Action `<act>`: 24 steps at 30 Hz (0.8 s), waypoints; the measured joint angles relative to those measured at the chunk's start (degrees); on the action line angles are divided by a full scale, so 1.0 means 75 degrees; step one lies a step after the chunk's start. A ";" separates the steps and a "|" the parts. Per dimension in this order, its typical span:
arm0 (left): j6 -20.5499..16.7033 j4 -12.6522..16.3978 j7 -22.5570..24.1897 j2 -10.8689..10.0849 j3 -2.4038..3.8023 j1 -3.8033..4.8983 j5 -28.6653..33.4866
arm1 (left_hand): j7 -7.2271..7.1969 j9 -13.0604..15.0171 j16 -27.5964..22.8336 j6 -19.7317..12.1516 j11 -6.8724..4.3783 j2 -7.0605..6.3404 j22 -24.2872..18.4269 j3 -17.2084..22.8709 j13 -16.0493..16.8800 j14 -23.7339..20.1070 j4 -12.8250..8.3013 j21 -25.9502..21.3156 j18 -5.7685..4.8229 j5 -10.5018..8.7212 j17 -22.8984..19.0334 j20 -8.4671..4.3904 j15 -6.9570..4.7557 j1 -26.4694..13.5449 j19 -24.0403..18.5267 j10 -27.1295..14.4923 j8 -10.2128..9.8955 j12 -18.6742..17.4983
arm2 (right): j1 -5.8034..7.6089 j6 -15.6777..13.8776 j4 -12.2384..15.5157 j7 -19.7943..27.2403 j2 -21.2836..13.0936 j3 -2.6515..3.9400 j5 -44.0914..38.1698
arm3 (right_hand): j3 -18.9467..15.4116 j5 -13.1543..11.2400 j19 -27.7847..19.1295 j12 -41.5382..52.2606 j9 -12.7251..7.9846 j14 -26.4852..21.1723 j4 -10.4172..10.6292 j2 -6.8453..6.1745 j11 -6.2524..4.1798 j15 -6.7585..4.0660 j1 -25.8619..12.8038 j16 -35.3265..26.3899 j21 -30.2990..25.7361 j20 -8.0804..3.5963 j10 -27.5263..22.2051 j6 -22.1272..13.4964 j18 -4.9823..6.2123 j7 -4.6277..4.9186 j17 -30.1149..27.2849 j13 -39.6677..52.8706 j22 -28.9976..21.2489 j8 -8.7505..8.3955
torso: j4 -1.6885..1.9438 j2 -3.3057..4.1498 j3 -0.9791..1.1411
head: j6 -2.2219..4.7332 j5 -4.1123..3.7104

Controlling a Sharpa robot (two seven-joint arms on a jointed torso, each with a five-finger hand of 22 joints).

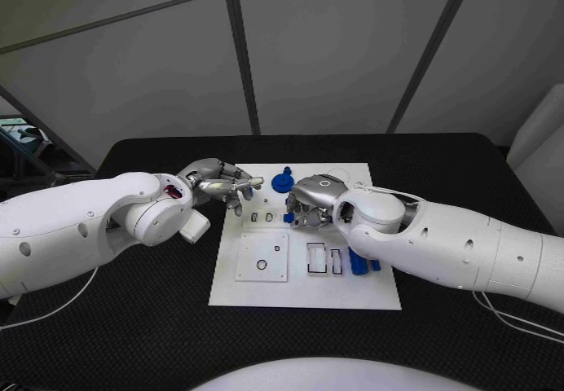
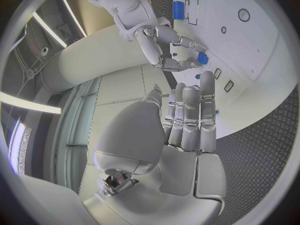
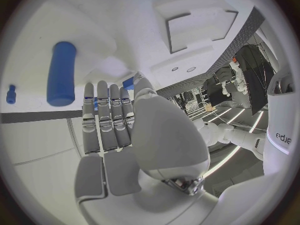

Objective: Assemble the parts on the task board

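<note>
My right hand [image 1: 308, 198] was near a blue part [image 2: 202, 58] over the board [image 1: 353, 287]; left hand [image 1: 223, 184] spread, empty—I judged slow alignment best.

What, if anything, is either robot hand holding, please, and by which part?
The right hand is near a small blue part; whether it holds it, and by which part of it, cannot be told. The left hand holds nothing.

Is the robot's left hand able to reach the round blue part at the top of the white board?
Probably yes. The left hand hovers over the task board beside the round blue part, holding nothing, and nothing lies between them. The right hand is close, so they might bump.
</note>
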 measured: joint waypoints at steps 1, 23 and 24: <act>0.0006 -0.0002 -0.0004 0.0002 0.0000 0.0000 0.0000 | 0.0000 0.0000 0.0000 0.0000 0.0000 0.0000 0.0000 0.0000 0.0000 0.0000 0.0000 0.0000 -0.0371 0.0000 0.0000 0.0010 0.0000 0.0000 0.0010 0.0000 0.0000 0.0000 | 0.0000 0.0009 0.0000 -0.0007 0.0003 -0.0004 -0.0034 | 0.0000 0.0000 -0.0003 0.0000 -0.0004 -0.0028 0.0000 0.0000 0.0004 0.0028 0.0000 0.0028 0.0000 0.0001 -0.0004 0.0000 0.0001 0.0000 -0.0008 -0.0006 -0.0001 0.0000 | 0.0000 0.0000 0.0000 | -0.0001 -0.0001; 0.0116 -0.0065 -0.0107 0.0052 0.0000 -0.0002 0.0003 | 0.0000 -0.0026 0.0000 0.0000 0.0000 0.0000 -0.0007 0.0022 -0.0024 0.0000 0.0023 -0.0030 -0.0100 0.0000 -0.0010 0.0010 0.0000 0.0000 0.0010 0.0000 0.0000 0.0000 | -0.0016 0.0044 0.0019 -0.0046 0.0036 -0.0026 -0.0393 | 0.0316 -0.0236 -0.0093 0.0175 0.0002 -0.0135 -0.0010 0.0217 -0.0068 -0.0027 0.0272 0.0438 0.0053 0.0038 0.0014 0.0183 0.0060 -0.0119 -0.0130 -0.0130 0.0119 0.0190 | -0.0005 0.0003 0.0004 | -0.0029 -0.0032; 0.0121 -0.0068 -0.0111 0.0053 0.0000 -0.0002 0.0003 | 0.0000 -0.0026 0.0000 0.0000 0.0000 0.0000 -0.0007 0.0021 -0.0024 0.0000 0.0022 -0.0030 -0.0099 0.0000 -0.0016 0.0010 0.0000 -0.0001 0.0010 0.0000 0.0000 0.0000 | -0.0021 0.0027 0.0030 -0.0039 0.0027 -0.0029 -0.0388 | 0.0379 -0.0281 -0.0065 0.0175 0.0002 -0.0136 -0.0011 0.0261 -0.0073 -0.0027 0.0289 0.0467 0.0086 0.0010 0.0019 0.0195 0.0060 -0.0134 -0.0140 -0.0148 0.0134 0.0201 | -0.0005 0.0002 0.0004 | -0.0029 -0.0032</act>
